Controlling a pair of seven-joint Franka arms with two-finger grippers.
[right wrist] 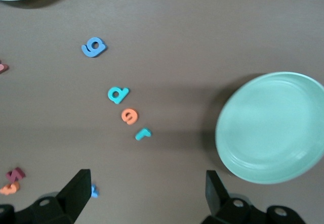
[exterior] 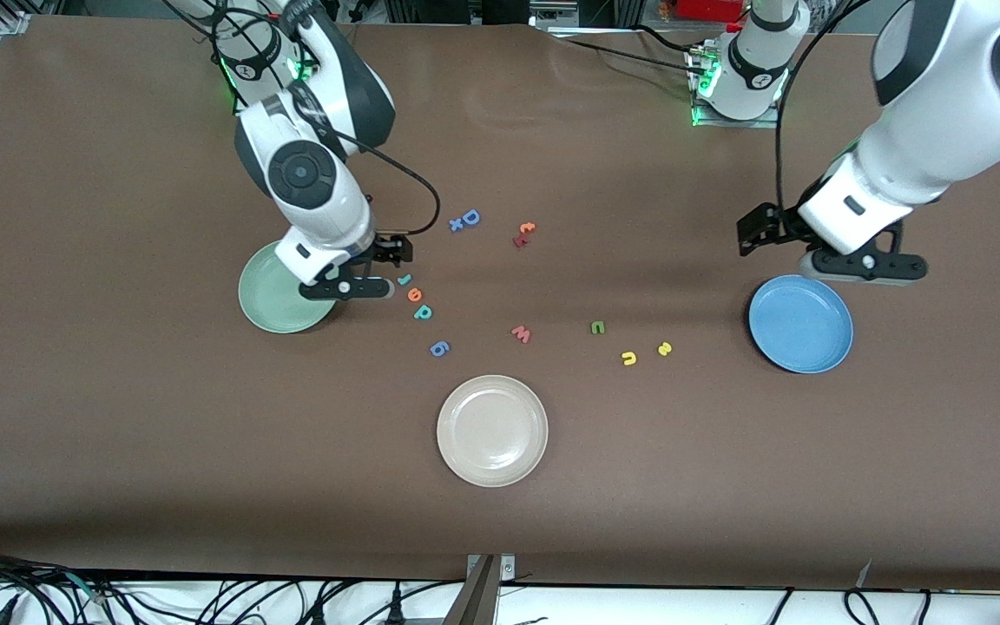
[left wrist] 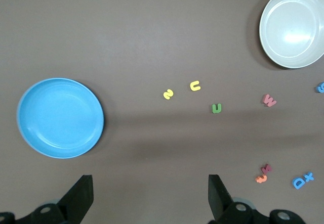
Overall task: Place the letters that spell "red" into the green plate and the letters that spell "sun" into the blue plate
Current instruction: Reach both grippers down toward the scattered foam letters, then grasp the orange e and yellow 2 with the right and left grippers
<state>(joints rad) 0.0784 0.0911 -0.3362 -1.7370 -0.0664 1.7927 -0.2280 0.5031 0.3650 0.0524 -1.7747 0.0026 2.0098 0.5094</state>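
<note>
Brown cloth covers the table, and nothing has yet been sorted: the green plate (exterior: 279, 299) and the blue plate (exterior: 800, 324) are both seen empty. The teal r (exterior: 404, 279), orange e (exterior: 415, 295) and teal d (exterior: 423, 312) lie in a row at about three o'clock of the green plate. The dark green n (exterior: 597, 327), yellow u (exterior: 629, 358) and yellow s (exterior: 664, 349) lie at nine o'clock of the blue plate. All six letters remain to be moved. The right gripper (exterior: 349, 286) is held over the green plate's rim, jaws apart and empty; the left gripper (exterior: 865, 265) is held above the blue plate's twelve o'clock edge, likewise spread and empty.
</note>
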